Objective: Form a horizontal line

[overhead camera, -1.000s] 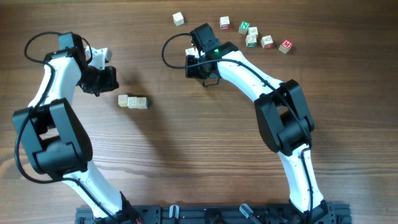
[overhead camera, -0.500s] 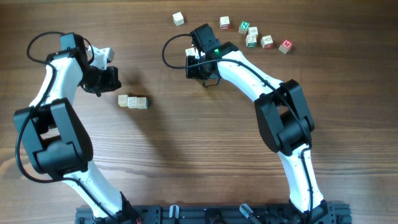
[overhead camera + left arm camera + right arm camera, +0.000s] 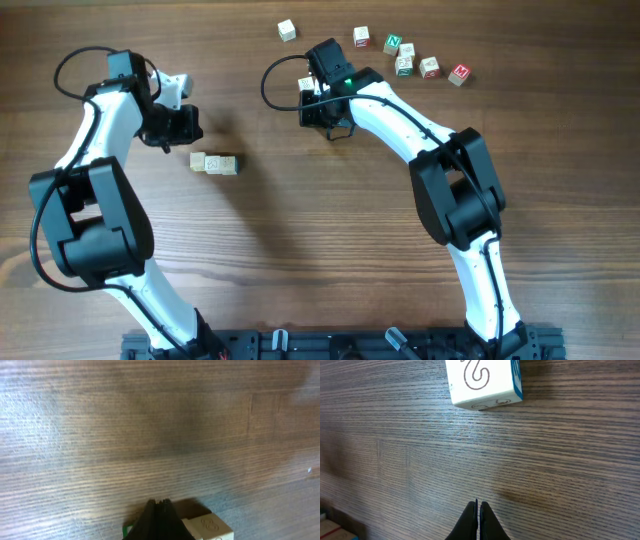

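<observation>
Both sets of fingers pressed together and empty, the left gripper (image 3: 178,124) has edged sideways clear of the three-cube horizontal line (image 3: 215,163) lying just beside it, while the right gripper (image 3: 478,510) stays parked, and the row's left cube still sits a little out of line.

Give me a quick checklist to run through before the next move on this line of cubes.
1. Touching cubes in the line of pale cubes: ok.
2. Empty left fingers: ok, shut on nothing.
3. Empty right fingers: ok, shut on nothing.
4. Either pair open for a pickup: not ok, both are shut.
5. The squiggle cube between the right fingers: not ok, it lies ahead, apart from them.
6. Left fingers clear of the nearby cube beside them: ok, there is a gap.
</observation>
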You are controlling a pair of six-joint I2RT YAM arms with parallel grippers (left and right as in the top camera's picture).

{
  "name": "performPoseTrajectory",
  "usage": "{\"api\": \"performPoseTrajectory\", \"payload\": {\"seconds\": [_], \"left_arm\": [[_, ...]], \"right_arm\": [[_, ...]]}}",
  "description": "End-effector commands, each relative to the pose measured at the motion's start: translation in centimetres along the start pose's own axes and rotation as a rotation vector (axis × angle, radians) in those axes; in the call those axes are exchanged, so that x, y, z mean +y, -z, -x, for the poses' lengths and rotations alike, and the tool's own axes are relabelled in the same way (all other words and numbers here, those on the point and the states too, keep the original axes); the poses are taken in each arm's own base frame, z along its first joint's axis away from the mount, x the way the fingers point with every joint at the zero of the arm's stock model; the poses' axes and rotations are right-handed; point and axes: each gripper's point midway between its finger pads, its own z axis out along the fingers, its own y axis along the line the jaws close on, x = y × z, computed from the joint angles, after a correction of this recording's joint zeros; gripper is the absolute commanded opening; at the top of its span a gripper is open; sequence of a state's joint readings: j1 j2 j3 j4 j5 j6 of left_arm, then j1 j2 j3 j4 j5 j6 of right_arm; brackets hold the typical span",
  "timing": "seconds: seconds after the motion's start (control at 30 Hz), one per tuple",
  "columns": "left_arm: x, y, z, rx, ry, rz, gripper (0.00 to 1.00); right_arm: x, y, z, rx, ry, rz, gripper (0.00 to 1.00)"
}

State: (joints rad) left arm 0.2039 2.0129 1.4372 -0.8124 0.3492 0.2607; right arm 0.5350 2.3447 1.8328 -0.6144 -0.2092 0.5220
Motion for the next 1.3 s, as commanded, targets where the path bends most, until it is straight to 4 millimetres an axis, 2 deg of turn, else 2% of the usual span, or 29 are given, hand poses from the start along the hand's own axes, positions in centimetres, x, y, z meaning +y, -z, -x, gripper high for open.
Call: {"api": "performPoseTrajectory", "payload": {"seconds": [0.0,0.43,0.93,1.0,1.1,1.27], "left_arm": [[0.1,-1.6,-0.9,0.037,0.021,-0.024,0.04],[0.6,-1.6,-3.0,0.126,0.047,0.009,0.04],[0.3,-1.5,-4.0,0.167,0.061,0.002,0.04],[0.4,-1.5,-3.7,0.156,0.058,0.006,0.04],[1.4,-1.5,-2.1,0.092,0.055,0.049,0.04],[2.5,1.0,1.4,0.002,0.106,0.09,0.04]], "right_arm": [[0.8,1.0,0.1,-0.005,0.001,0.023,0.04],[0.7,1.0,0.0,-0.001,0.0,0.021,0.04],[0.7,1.0,-0.1,0.001,-0.001,0.02,0.04],[0.7,1.0,-0.1,0.001,0.0,0.02,0.04],[0.7,1.0,-0.1,0.001,0.0,0.02,0.04],[0.8,1.0,-0.2,0.005,0.0,0.026,0.04]]}}
